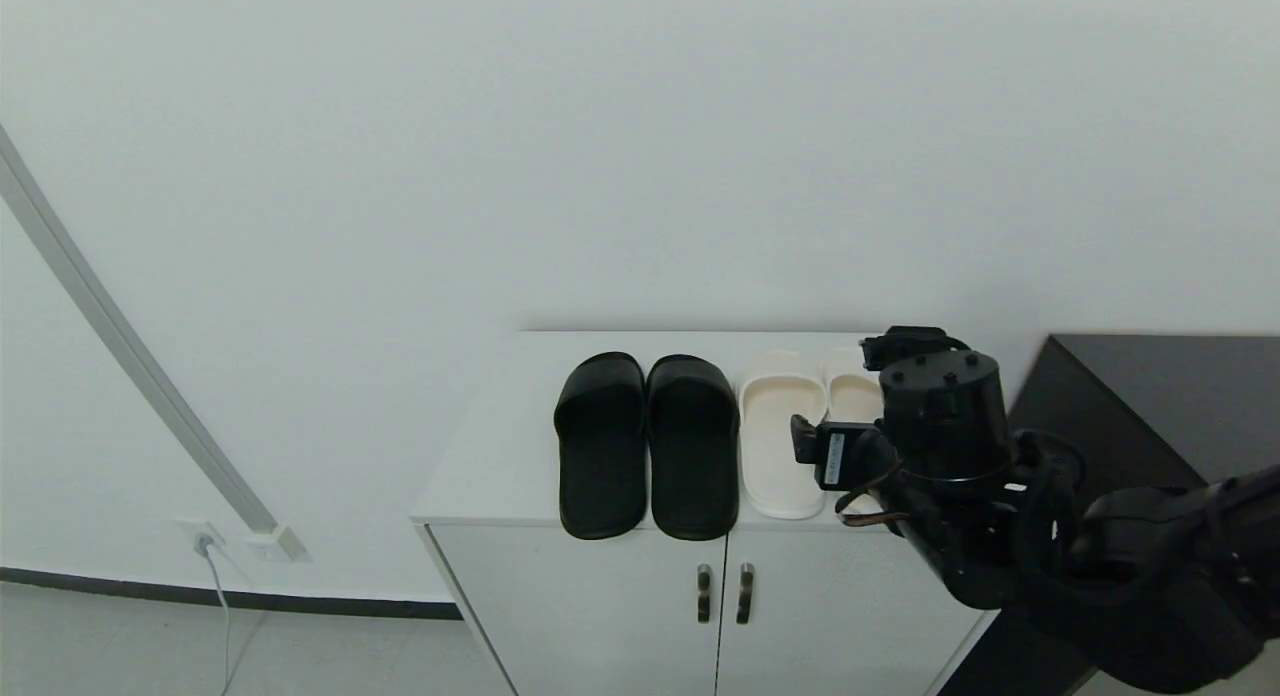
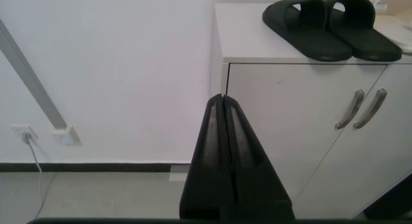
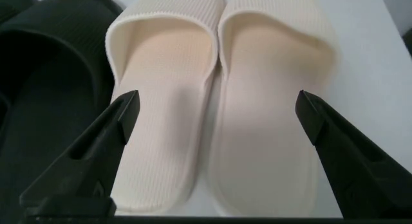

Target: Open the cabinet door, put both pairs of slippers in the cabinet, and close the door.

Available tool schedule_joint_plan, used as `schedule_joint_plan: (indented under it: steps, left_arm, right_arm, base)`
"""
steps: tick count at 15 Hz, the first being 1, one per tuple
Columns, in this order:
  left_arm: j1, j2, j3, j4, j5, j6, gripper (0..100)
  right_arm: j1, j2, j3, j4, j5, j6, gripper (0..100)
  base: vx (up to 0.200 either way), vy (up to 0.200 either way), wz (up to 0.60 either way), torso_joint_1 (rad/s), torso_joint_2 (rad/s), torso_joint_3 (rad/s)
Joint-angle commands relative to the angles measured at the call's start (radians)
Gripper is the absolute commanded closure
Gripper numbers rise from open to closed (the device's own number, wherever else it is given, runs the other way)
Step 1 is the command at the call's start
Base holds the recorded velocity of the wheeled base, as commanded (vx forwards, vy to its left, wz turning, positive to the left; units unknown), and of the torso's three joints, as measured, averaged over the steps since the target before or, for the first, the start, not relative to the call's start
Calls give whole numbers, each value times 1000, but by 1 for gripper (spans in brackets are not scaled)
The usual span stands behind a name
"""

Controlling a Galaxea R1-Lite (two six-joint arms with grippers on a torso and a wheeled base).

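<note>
Nothing done yet: cabinet doors [image 1: 620, 616] closed, right gripper [image 3: 217, 102] wide open, empty, over white slippers [image 1: 785, 441] at black pair's [image 1: 690, 446] 3 o'clock.

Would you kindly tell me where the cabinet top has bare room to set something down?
Free: the left part of the cabinet top, between its edge and the black slippers. Crowded: rightward, the white slippers lie beside the black pair, the open right gripper over them.

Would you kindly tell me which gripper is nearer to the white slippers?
Right. The right gripper is open at the white slippers, spanning the pair; the left gripper is shut, low by the cabinet and its left front corner, well away.
</note>
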Motion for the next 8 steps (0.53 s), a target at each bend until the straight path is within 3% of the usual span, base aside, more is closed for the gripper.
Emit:
schedule_joint_plan:
  steps: [1, 8]
  left_arm:
    - [1, 1, -1, 1, 0, 1, 100]
    - [1, 1, -1, -1, 0, -1, 100]
  right_arm:
    - [-12, 79, -47, -1, -4, 0, 0]
    - [-95, 222, -223, -16, -5, -41, 0]
  base:
    - [0, 0, 0, 0, 0, 0]
    - [0, 0, 0, 0, 0, 0]
